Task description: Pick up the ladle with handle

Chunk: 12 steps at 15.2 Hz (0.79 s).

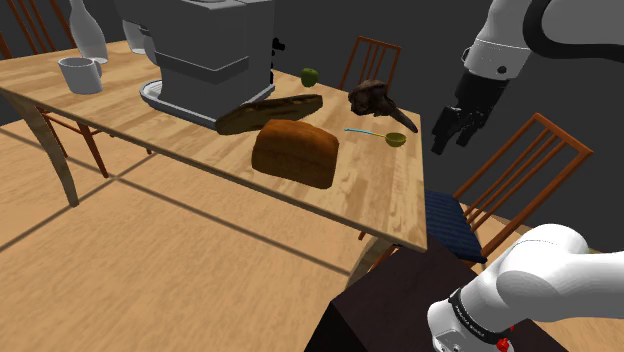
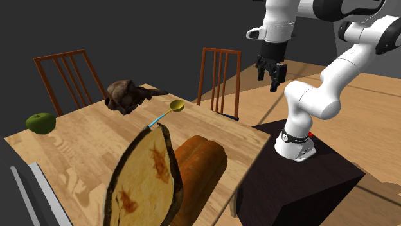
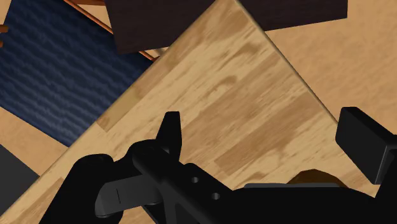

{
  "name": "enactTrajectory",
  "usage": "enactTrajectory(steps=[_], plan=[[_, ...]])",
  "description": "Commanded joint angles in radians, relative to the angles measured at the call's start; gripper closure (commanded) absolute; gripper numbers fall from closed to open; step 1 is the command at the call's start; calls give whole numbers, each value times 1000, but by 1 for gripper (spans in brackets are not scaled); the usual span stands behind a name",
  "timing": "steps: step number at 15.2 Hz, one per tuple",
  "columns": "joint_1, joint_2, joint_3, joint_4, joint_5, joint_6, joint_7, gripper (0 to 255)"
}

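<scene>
Ladle point(image 1: 396, 139): laid flat by the table point(image 1: 190, 150) edge nearest the arm, bowl toward that edge.
Gripper point(image 1: 450, 142): held in the air off that edge, fingers spread, nothing clasped.
Neighbours: brown lump point(image 1: 374, 98) just beside the ladle; bread loaf point(image 1: 295, 152) toward the middle.
Beneath the gripper: blue-cushioned chair point(image 1: 452, 222).

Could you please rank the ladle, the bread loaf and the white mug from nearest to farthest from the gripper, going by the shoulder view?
Measured from the gripper, at the shoulder view's right:
1. The ladle, on the table at its right end, closest to the fingers.
2. The bread loaf, mid-table by the near edge.
3. The white mug, at the table's far left end.
</scene>
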Motion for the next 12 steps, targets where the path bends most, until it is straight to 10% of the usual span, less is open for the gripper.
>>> enactTrajectory(steps=[1, 12], plan=[[0, 0, 0, 0, 0, 0, 0, 0], [1, 257, -253, 49, -119, 202, -386, 0]])
